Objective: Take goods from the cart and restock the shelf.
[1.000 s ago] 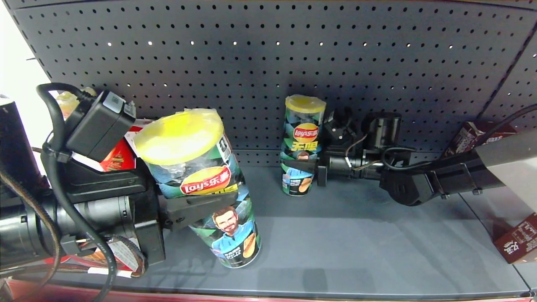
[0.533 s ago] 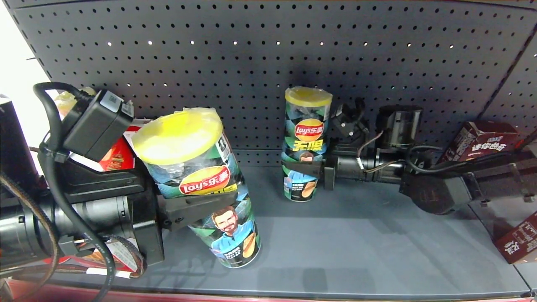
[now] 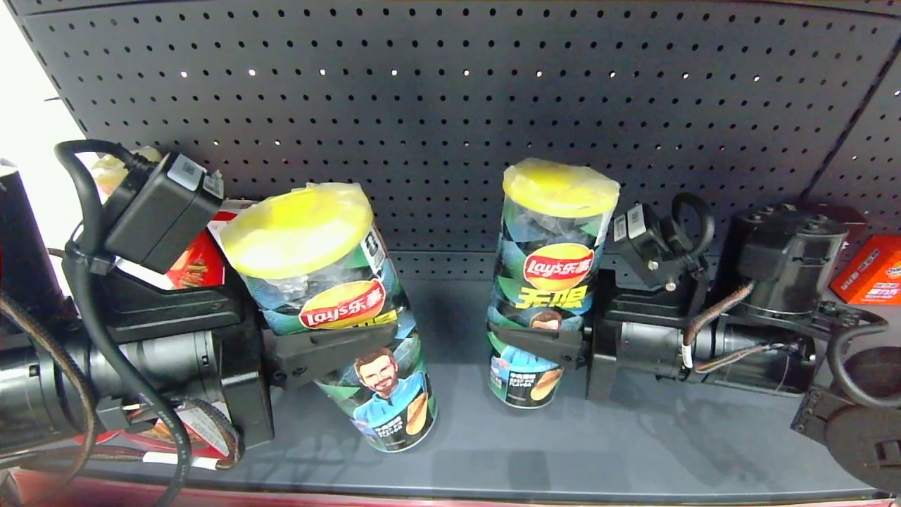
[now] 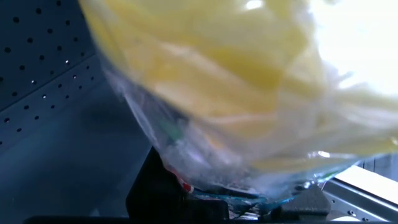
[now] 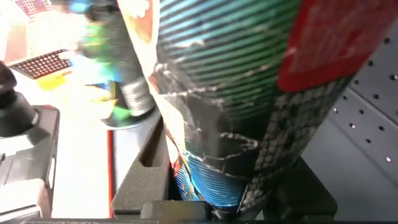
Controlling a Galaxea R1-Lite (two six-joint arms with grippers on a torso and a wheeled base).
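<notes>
Left gripper (image 3: 345, 346) is clamped across the middle of the left chip can (image 3: 331, 303). The can is tilted, yellow lid toward the arm, base low at the front of the shelf (image 3: 619, 451). Right gripper (image 3: 538, 339) is closed around the right chip can (image 3: 556, 271), held nearly upright mid-shelf, away from the pegboard back (image 3: 450, 105). Base contact with the shelf cannot be told for either can. The cans are apart. A red packet (image 3: 197, 264) is seen behind the left arm, an orange box (image 3: 869, 271) at far right.
</notes>
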